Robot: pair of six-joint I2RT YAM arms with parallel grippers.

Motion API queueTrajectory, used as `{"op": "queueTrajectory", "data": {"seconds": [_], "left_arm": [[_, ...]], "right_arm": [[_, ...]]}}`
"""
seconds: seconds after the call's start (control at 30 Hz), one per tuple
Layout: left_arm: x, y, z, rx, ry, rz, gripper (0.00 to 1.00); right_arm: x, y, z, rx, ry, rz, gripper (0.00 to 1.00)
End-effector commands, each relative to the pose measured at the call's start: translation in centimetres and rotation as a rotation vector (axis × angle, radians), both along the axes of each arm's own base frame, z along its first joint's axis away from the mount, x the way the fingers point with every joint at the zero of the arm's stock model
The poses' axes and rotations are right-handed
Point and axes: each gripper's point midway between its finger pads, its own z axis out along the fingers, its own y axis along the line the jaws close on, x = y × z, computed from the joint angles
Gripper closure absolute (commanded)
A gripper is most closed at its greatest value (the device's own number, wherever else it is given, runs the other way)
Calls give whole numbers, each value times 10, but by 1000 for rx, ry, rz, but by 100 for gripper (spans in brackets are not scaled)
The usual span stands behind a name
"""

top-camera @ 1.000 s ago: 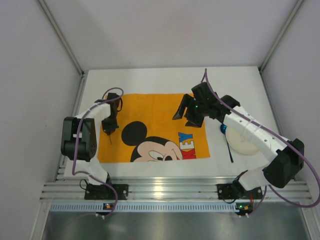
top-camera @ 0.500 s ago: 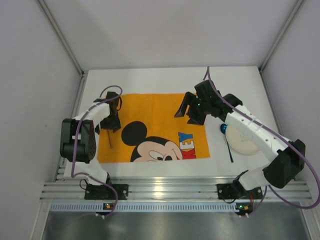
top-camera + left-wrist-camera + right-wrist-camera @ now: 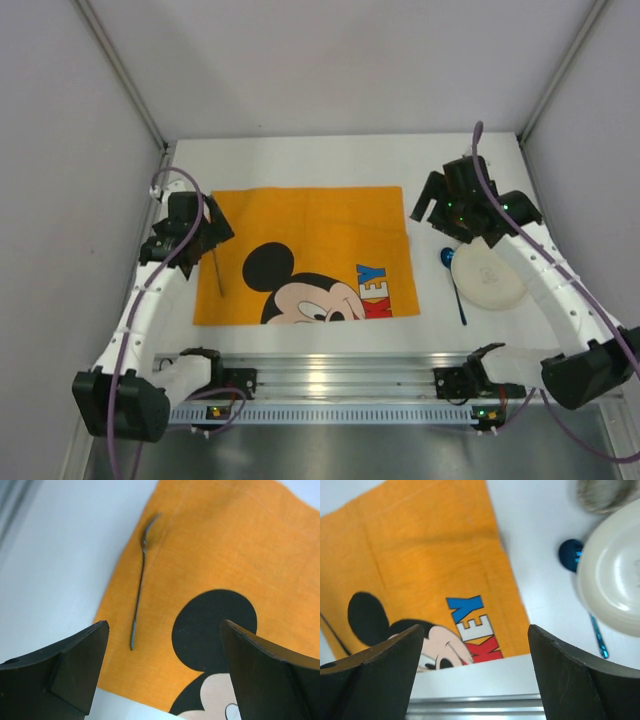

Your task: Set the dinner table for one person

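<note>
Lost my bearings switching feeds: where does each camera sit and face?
Top external: above and behind the arms, looking down on the dinner table; both arms and bases show.
Left wrist: on the left arm, looking down at the dark utensil on the orange mat; its open fingers show.
Right wrist: on the right arm, looking down at the mat's right edge, plate and blue spoon; its open fingers show.
Shared: both wrist views catch the mat's Mickey print.

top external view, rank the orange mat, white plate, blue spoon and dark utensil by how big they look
1. orange mat
2. white plate
3. blue spoon
4. dark utensil, shorter and thinner than the spoon
</note>
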Motion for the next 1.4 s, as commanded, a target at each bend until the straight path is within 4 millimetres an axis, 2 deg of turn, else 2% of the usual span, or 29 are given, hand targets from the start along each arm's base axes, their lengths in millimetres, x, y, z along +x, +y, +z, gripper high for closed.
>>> {"op": "queueTrajectory", "data": {"seconds": [0.0, 0.07, 0.1, 0.13, 0.2, 0.23, 0.3, 0.33, 0.4, 0.43, 0.5, 0.57, 0.6, 0.63, 0.77, 0.8, 0.87, 0.9, 1.0, 1.13, 1.2, 1.27, 1.37], "left_arm": [[6, -27, -44, -119, 125, -71, 1], [10, -28, -37, -91, 118, -126, 1], [12, -31, -38, -88, 126, -158, 1], [12, -35, -37, -100, 130, -180, 1], [11, -49, -37, -161, 138, -231, 1], [10, -54, -39, -190, 145, -241, 1], [3, -71, -42, -271, 167, -295, 1], [0, -77, -44, -302, 179, -306, 2], [-7, -84, -45, -337, 196, -330, 7], [-12, -89, -44, -354, 207, -350, 8], [-18, -89, -42, -351, 203, -354, 8], [-23, -84, -41, -326, 205, -349, 8], [-25, -82, -38, -308, 195, -357, 8], [-28, -78, -38, -290, 206, -348, 8], [-36, -69, -36, -237, 213, -350, 8], [-37, -67, -36, -228, 210, -346, 8], [-39, -68, -39, -236, 211, -346, 8], [-39, -70, -39, -241, 210, -352, 8], [-39, -70, -41, -243, 218, -350, 8], [-40, -69, -44, -242, 231, -345, 8], [-39, -68, -45, -241, 232, -339, 8], [-39, -68, -46, -239, 235, -335, 8], [-40, -66, -47, -234, 237, -329, 8]], "right_arm": [[-14, -69, 27, -196, -128, -163, 13], [-19, -88, 29, -196, -143, -213, 11], [-21, -88, 25, -196, -123, -163, 10], [-20, -99, 24, -192, -99, -167, 10], [-18, -106, 12, -198, -8, -132, 10], [-14, -125, 19, -203, -3, -189, 10], [-6, -138, 25, -201, -4, -193, 10], [-1, -171, 33, -195, -21, -295, 9], [5, -192, 32, -226, -4, -349, 8], [10, -196, 27, -233, 15, -352, 8], [24, -197, 2, -184, 68, -361, 8], [24, -207, -36, -115, 157, -410, 10], [33, -202, -44, -40, 151, -407, 11], [34, -204, -63, -16, 192, -411, 12], [47, -176, -95, 81, 241, -325, 15], [47, -163, -104, 79, 264, -295, 15], [49, -154, -116, 52, 289, -275, 15], [49, -141, -122, 37, 305, -242, 15], [53, -127, -137, 5, 333, -214, 15], [62, -126, -153, 4, 350, -238, 20], [67, -132, -154, -24, 344, -257, 23], [68, -138, -160, -48, 356, -274, 30], [66, -142, -168, -71, 381, -287, 32]]}}
